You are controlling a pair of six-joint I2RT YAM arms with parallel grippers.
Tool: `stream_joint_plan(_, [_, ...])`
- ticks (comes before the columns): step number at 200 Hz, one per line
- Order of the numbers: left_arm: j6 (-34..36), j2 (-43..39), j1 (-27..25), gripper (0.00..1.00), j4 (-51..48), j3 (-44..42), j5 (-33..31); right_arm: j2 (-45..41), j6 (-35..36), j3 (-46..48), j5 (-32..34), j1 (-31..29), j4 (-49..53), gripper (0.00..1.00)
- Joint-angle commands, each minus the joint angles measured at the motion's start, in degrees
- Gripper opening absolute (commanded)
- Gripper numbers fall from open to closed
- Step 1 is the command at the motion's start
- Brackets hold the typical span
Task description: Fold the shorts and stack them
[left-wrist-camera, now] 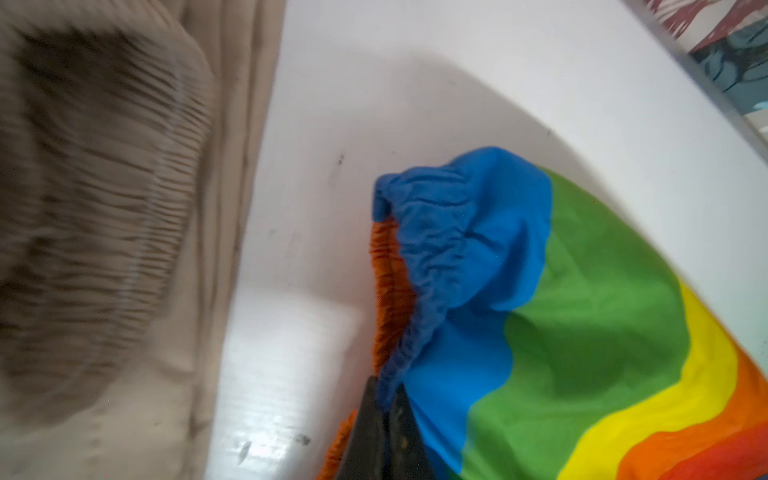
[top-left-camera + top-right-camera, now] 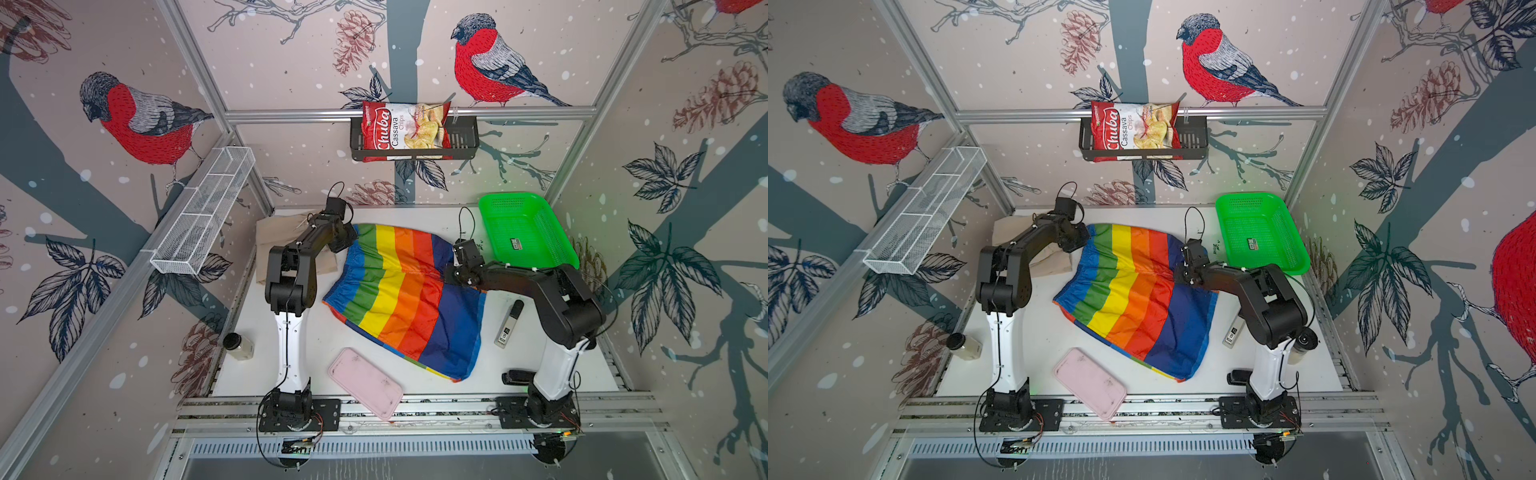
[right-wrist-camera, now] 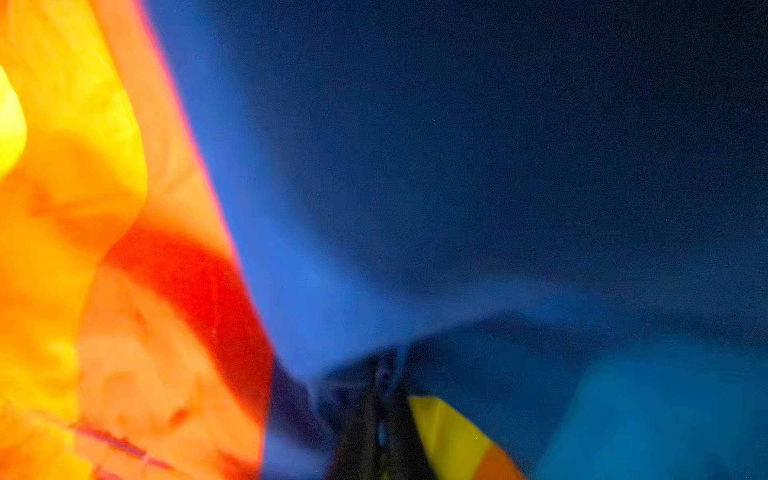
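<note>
Striped shorts lie spread mid-counter, with beige shorts far left. The cloth looks light, slick and floppy. Left jaws clench the gathered waistband; right jaws pinch the dark-blue edge.

Two pairs of shorts: striped shorts, beige shorts. Two arms: left arm, right arm. One green basket. One black basket. One wire rack. One chip bag. One pink tray. Two jars: left jar, right jar. One white device.

Place: lab test cell | Cues: aluminium frame, bird-print walls
</note>
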State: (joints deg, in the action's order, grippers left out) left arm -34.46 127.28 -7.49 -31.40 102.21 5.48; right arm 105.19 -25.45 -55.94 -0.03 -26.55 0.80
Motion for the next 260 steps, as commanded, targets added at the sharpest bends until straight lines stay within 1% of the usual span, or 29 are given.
stream_joint_plan(1, [0.9,-1.1,0.1,0.0,-0.4,-0.7,-2.3,-4.5,-0.4,1.1,3.1,1.7,8.7,0.62])
stream_joint_plan(24, [1.4,-2.2,0.0,0.0,-0.2,-2.1,-2.7,-9.9,1.5,-3.8,1.7,5.5,11.2,0.74])
stream_joint_plan(42, [1.7,-2.9,-0.1,0.0,0.0,-2.9,-2.9,-10.1,2.8,-9.3,0.7,8.1,11.7,0.78])
stream_joint_plan(59, [2.1,-3.3,-0.3,0.0,-0.3,-2.8,-3.3,-6.4,4.2,-15.7,0.9,9.6,13.2,0.78])
stream_joint_plan(76, [2.5,-3.7,-0.3,0.0,-0.4,-2.8,-3.3,-0.4,4.8,-21.7,-0.3,11.2,14.4,0.78])
stream_joint_plan(101, [2.9,-3.6,-0.4,0.0,-0.8,-2.5,-3.2,8.4,4.6,-28.9,-5.0,12.9,16.9,0.76])
stream_joint_plan(115, [3.0,-3.4,-0.4,0.0,-0.8,-2.5,-3.1,11.7,4.2,-30.9,-9.1,13.2,16.9,0.75])
stream_joint_plan(130, [3.0,-2.9,-0.4,0.0,-0.8,-2.2,-2.9,14.3,3.5,-32.8,-11.9,13.2,17.1,0.75])
stream_joint_plan(164, [2.9,-2.0,-0.4,0.0,-1.1,-1.3,-2.3,16.2,-0.4,-31.6,-20.9,12.5,12.3,0.75])
stream_joint_plan(174, [2.8,-1.9,-0.4,0.0,-0.8,-1.3,-1.9,16.9,-1.3,-31.9,-23.4,11.9,11.1,0.74])
stream_joint_plan(184, [2.7,-1.8,-0.4,0.0,-0.6,-1.3,-1.5,17.9,-1.9,-33.1,-25.8,11.2,10.8,0.69])
stream_joint_plan(192, [2.5,-1.8,-0.4,0.0,-0.4,-1.3,-1.1,18.8,-2.2,-34.3,-27.4,10.4,10.8,0.6])
stream_joint_plan(202, [2.5,-1.8,-0.5,0.0,-0.4,-1.4,-0.8,19.5,-2.3,-35.8,-29.1,9.6,10.8,0.43])
stream_joint_plan(216, [2.5,-2.0,-0.5,0.0,-0.4,-1.5,-0.8,19.4,-3.1,-37.4,-30.7,9.0,10.0,0.1])
stream_joint_plan(221, [2.5,-2.1,-0.4,0.0,-0.4,-1.6,-0.7,19.1,-3.3,-38.0,-30.7,9.0,9.7,0.01])
stream_joint_plan(224, [2.5,-2.2,-0.6,0.0,-0.4,-1.6,-0.6,18.8,-3.4,-38.4,-30.7,9.0,9.6,0.0])
stream_joint_plan(238, [2.5,-2.7,-0.5,0.0,-0.3,-1.6,-0.6,17.0,-3.2,-40.2,-29.8,9.3,9.6,0.0])
stream_joint_plan(248, [2.5,-3.2,-0.5,0.0,-0.4,-1.6,-0.6,15.0,-2.5,-41.3,-28.1,9.7,9.7,0.0])
stream_joint_plan(260, [2.5,-3.9,-0.5,0.0,-0.4,-1.8,-0.7,12.1,-1.0,-42.4,-24.5,10.2,10.4,0.0])
